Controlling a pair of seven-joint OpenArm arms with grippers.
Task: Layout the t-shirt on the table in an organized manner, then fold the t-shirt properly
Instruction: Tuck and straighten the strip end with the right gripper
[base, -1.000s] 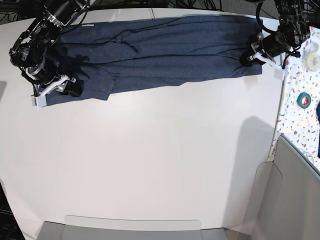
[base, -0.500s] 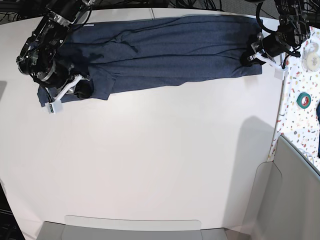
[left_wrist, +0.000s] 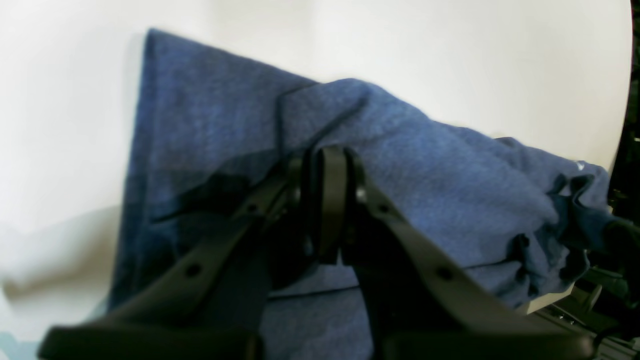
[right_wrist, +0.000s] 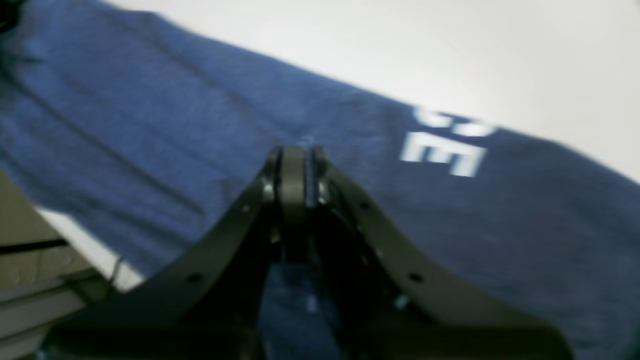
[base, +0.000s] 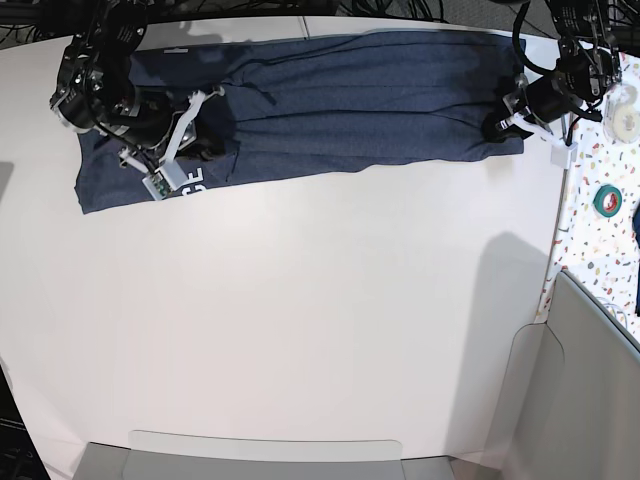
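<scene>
Partway: dark navy heathered cotton t-shirt (base: 330, 105) stretched as a long folded band along far edge of wide white bench (base: 300, 320). Left gripper (left_wrist: 330, 200) jaws clamped on hem; right gripper (right_wrist: 295, 175) jaws together, grip unclear. Crosswise folds outstanding.

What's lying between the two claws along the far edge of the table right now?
Only the t-shirt, stretched in a long folded band from the right claw to the left claw; the base view shows nothing else there.

wide white table (base: 330, 320), navy t-shirt (base: 360, 115) along far edge
</scene>
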